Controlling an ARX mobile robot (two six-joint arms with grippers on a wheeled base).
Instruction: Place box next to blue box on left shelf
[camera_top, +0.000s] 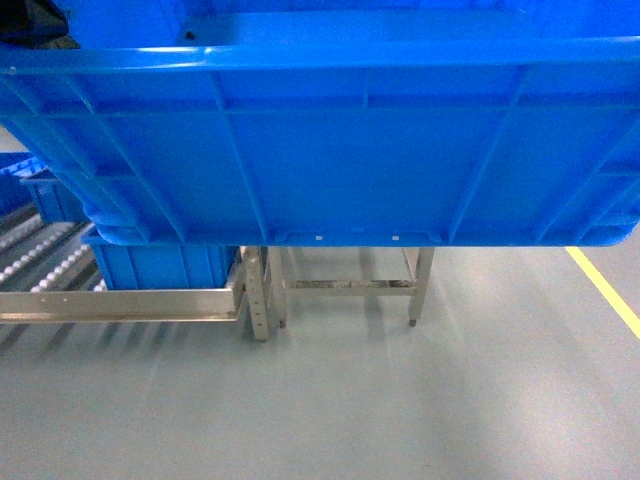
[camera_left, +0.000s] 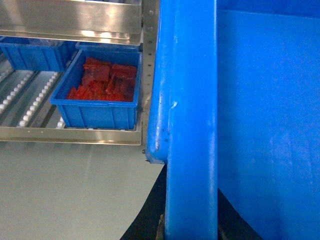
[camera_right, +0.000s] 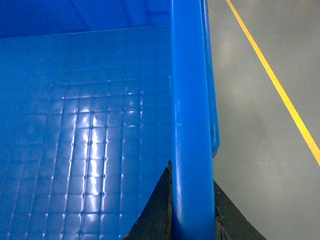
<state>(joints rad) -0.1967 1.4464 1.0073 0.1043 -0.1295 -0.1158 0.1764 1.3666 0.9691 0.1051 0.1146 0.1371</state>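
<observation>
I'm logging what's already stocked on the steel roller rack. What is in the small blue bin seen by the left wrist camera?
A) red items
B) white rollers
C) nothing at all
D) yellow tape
A: the small blue bin on the steel roller rack is filled with red items, beside the big crate's rim.

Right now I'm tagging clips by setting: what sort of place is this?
Likely a warehouse or factory floor: a steel roller rack holding parts bins, and a yellow line painted on the grey floor.
</observation>
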